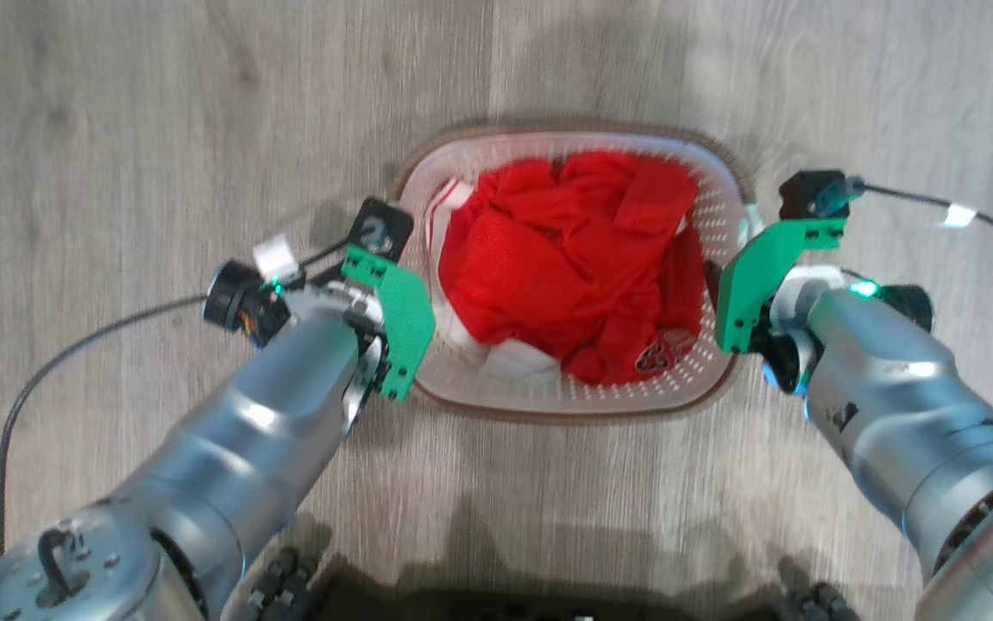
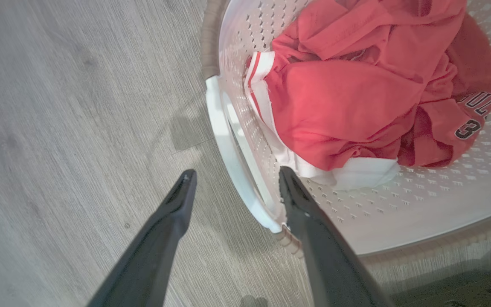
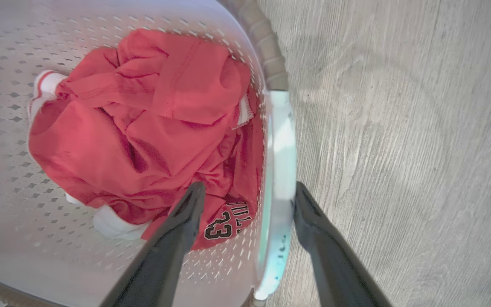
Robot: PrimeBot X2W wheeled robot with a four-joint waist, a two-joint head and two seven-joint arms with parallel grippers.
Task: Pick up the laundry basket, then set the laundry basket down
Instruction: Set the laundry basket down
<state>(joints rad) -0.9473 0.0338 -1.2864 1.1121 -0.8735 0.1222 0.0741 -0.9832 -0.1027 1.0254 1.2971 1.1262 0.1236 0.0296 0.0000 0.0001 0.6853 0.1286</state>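
The laundry basket [image 1: 707, 226] sits on the pale wooden floor [image 1: 116, 129] with one arm at each of its short ends. A crumpled red shirt [image 1: 565, 259] with white trim lies inside it.

At the basket's left end, the left gripper [image 2: 236, 171] is spread wide, and nothing is clamped between its fingers. Its two fingers stand astride the basket's white left handle [image 2: 227, 140]. The outer finger [image 2: 168, 221] is over the floor just outside the basket. The inner finger [image 2: 309, 213] is over the basket's rim, its tip near the shirt's white hem. Whether either finger touches the handle cannot be told.

At the basket's right end, the right gripper [image 3: 248, 185] is also spread wide and grips nothing. It stands astride the basket's right handle [image 3: 281, 140]. The inner finger [image 3: 172, 238] is inside the basket, above the part of the shirt that carries a printed number. The outer finger [image 3: 318, 226] is outside the basket, its tip right against the handle's outer edge; actual contact is unclear.
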